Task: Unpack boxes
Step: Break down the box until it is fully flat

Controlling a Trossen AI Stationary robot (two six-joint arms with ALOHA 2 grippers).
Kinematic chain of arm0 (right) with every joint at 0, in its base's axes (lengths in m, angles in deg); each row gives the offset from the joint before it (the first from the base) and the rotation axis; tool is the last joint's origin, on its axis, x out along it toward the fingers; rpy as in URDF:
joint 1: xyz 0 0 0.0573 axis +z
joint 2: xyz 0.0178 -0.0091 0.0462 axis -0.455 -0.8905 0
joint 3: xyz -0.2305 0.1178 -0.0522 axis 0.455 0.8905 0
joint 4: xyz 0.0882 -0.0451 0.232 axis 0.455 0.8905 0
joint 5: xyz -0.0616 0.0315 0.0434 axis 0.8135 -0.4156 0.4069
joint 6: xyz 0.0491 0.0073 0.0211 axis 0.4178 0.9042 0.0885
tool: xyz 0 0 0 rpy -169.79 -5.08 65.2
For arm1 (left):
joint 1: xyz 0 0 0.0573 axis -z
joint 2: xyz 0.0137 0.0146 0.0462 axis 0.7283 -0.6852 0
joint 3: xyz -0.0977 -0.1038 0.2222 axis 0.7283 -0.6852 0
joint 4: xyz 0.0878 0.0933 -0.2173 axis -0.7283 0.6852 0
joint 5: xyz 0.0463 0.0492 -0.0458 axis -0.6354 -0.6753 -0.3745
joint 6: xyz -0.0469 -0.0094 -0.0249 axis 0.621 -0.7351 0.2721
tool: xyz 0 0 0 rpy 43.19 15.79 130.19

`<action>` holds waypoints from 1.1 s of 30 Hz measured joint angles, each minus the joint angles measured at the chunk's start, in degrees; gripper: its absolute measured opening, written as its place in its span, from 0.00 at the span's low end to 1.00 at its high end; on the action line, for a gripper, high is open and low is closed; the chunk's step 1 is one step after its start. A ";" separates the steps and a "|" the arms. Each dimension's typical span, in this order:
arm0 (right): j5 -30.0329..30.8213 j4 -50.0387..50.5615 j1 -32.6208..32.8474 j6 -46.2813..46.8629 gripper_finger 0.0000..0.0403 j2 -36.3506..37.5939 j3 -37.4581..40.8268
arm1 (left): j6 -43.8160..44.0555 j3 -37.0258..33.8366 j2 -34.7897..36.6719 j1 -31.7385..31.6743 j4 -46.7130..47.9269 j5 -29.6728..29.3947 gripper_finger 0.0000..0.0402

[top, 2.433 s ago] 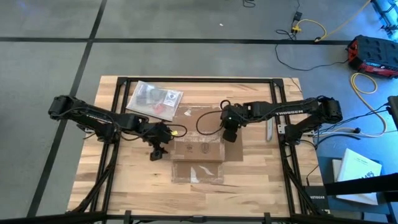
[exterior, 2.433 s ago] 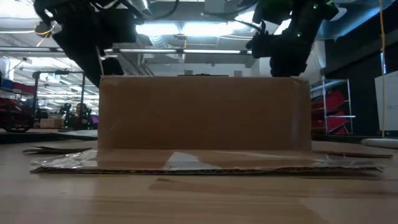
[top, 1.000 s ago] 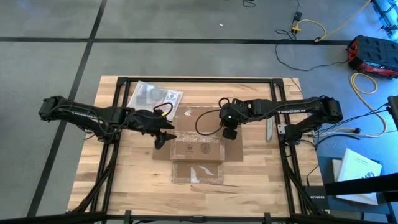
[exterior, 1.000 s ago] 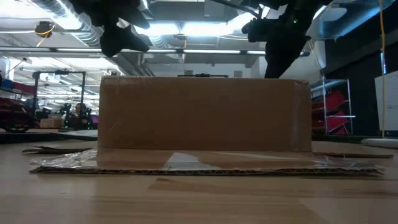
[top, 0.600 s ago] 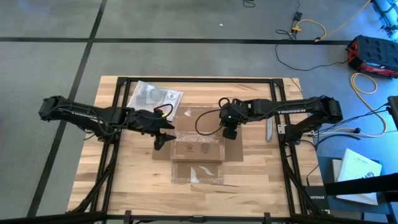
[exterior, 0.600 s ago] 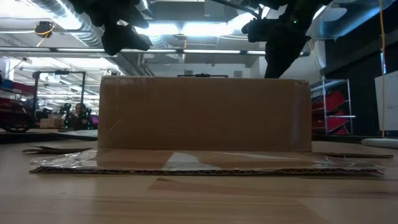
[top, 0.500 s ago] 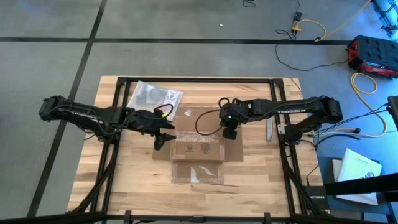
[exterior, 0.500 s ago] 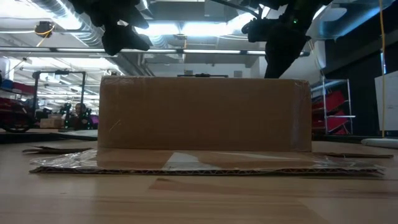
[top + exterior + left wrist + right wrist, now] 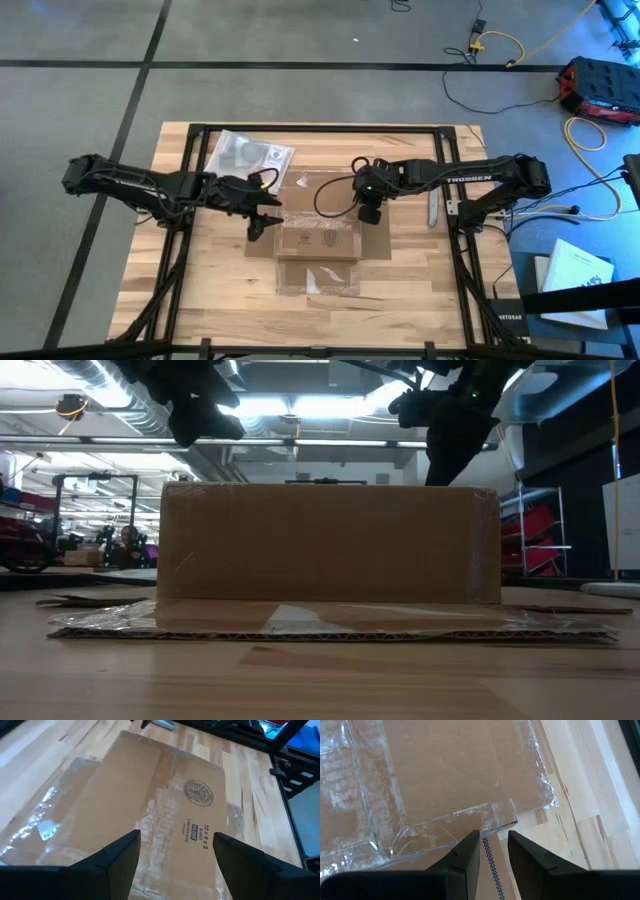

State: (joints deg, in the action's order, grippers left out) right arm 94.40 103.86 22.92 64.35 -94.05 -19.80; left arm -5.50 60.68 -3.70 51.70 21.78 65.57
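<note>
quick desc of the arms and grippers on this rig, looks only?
Two dark, near-black jointed arms. The right arm carries white lettering along its forearm and a black cable looping near its wrist. A yellow cable shows by the left gripper. The right gripper has two matte black, wedge-shaped fingers, like the left's.

From my low view the box (image 9: pixel 330 545) shows only one wall; its top and contents are hidden from me. The arms there are cut off at the upper edge, but the grippers hang down into view. In my left wrist view the box runs off the lower edge beneath the left gripper (image 9: pixel 175 851). From overhead, what sits inside the clear bag (image 9: pixel 248 157) beyond the left gripper is too small to tell.
</note>
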 joint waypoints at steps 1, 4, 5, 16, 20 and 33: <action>0.00 0.00 0.00 -0.02 0.22 0.00 0.00 | -0.35 0.00 0.00 -0.36 -0.39 -0.07 0.59; 0.00 0.00 0.00 0.00 0.22 0.00 0.00 | -1.83 0.00 0.02 -1.45 -1.77 -0.15 0.59; 0.00 0.00 0.00 0.00 0.22 0.00 0.00 | -2.43 0.00 0.00 -1.89 -2.25 -0.15 0.59; -0.02 0.00 0.00 0.00 0.22 0.00 0.00 | -3.82 0.02 0.02 -5.03 -3.63 -0.15 0.59; -0.04 0.00 0.00 0.00 0.22 0.00 0.00 | -3.98 0.02 0.02 -5.05 -3.74 -0.17 0.59; -0.07 0.00 0.00 0.00 0.22 0.00 0.00 | -4.38 0.02 0.02 -5.05 -4.01 -0.15 0.59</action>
State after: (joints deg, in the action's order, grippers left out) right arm 94.33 103.86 22.92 64.35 -94.05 -19.80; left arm -9.87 60.70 -3.68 46.65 17.77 65.42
